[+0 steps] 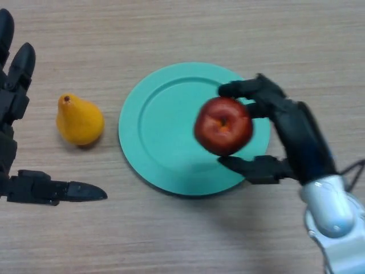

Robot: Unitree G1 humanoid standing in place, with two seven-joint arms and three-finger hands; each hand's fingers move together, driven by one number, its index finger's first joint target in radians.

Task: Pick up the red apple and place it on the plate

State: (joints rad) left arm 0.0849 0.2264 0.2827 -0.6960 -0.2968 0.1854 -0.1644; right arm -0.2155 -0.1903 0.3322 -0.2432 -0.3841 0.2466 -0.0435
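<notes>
Holding the apple [223, 125] over the right half of the plate [148, 142], stem dimple turned up toward the camera — carried there, by the look of it, so that letting go drops it inside the rim rather than on the wood. Not yet resting on the plate but held above it; a faint shadow on the green below it hints at a small gap. Pinched from the right by the right hand [285, 128]: fingers curled over the far side, thumb pressed in from the near side, palm just beside the fruit and clear of the plate's centre. Gripped at the sides, probably so the underside stays free to settle flat. Reaching in from the lower right, wrist beyond the plate's edge.

Lying on the table [228, 28] to the left of the plate, apart from it, a yellow pear [80, 121] — untouched. Resting idle at the far left, the left hand [17, 114], fingers straight and spread, thumb stretched out low, holding nothing.
</notes>
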